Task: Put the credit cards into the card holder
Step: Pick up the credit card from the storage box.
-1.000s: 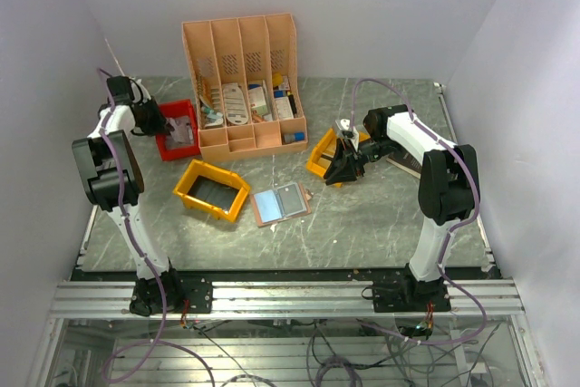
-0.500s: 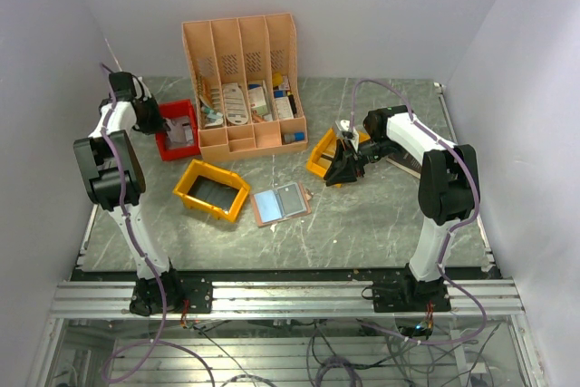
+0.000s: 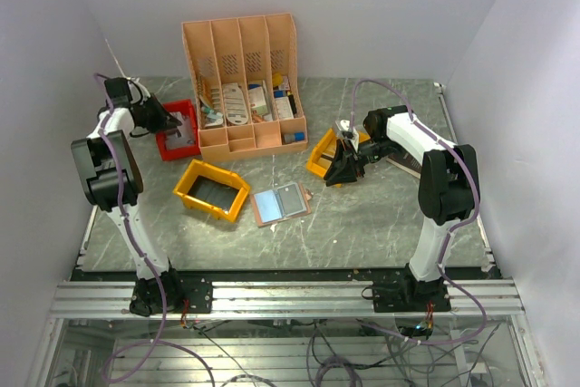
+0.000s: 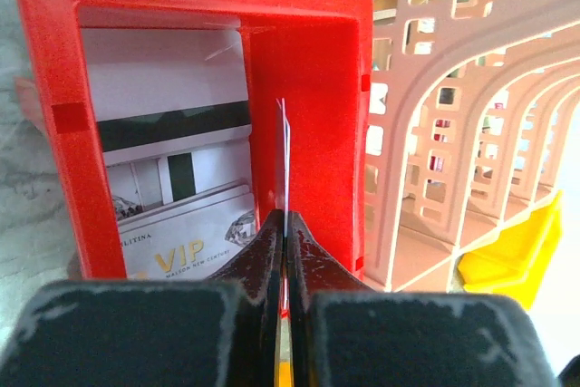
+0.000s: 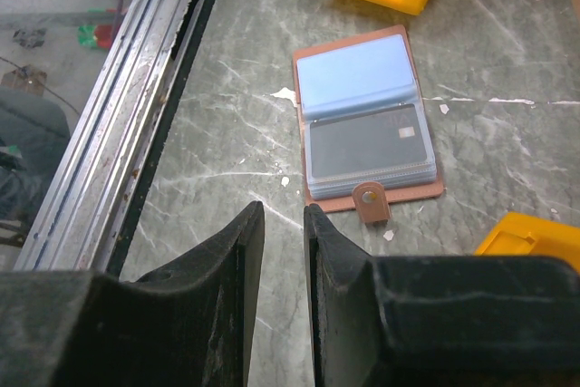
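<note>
The left gripper (image 4: pixel 284 224) is closed on one thin credit card (image 4: pixel 284 156). The card stands on its edge between the fingers, over the red bin (image 4: pixel 308 70) near the far left corner of the desk (image 3: pixel 381 215), just beside the peach organiser (image 3: pixel 240 61); other cards (image 4: pixel 181 215) lie flat inside this bin. The card holder (image 5: pixel 362 133) lies unfolded around the middle of the desk with its clear pockets up, and the right gripper (image 5: pixel 283 224) hangs to its right near a yellow bin (image 3: pixel 317 159), jaws a little apart with nothing between them.
</note>
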You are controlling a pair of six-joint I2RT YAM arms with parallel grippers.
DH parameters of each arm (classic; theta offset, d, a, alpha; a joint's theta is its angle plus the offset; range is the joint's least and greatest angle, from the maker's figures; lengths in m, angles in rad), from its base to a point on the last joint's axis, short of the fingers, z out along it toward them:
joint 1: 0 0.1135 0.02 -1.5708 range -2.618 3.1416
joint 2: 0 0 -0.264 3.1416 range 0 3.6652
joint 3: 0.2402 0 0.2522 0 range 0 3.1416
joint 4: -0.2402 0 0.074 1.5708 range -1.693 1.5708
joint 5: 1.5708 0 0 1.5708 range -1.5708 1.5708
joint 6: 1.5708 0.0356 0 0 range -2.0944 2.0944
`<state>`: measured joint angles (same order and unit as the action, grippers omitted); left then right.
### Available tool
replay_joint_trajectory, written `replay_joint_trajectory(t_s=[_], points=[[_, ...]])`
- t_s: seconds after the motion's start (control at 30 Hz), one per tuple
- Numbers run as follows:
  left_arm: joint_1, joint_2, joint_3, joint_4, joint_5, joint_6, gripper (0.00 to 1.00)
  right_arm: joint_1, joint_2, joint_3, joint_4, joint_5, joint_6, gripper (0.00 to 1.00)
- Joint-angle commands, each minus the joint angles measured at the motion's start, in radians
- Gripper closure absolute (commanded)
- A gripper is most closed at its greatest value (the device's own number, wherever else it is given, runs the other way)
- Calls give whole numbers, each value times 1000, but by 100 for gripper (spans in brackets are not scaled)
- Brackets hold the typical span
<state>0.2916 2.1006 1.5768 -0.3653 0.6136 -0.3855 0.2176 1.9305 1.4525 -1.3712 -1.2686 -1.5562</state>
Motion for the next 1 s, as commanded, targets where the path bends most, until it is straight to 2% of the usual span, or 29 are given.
replay_joint_trajectory(t_s=[0.0,0.2,0.57,0.97], points=[[14,0,-34,102,128,-66,93,-7,-35,-3,-7,-14,-5,75],[14,3,-10,7,10,-6,93,-8,-32,-4,-8,-15,-7,75],[-22,19,82,-230,-381,141,93,-7,-28,-5,-7,-18,-7,75],[-126,33,161,-317,-677,214,93,-8,-32,-5,-7,-17,-7,75]])
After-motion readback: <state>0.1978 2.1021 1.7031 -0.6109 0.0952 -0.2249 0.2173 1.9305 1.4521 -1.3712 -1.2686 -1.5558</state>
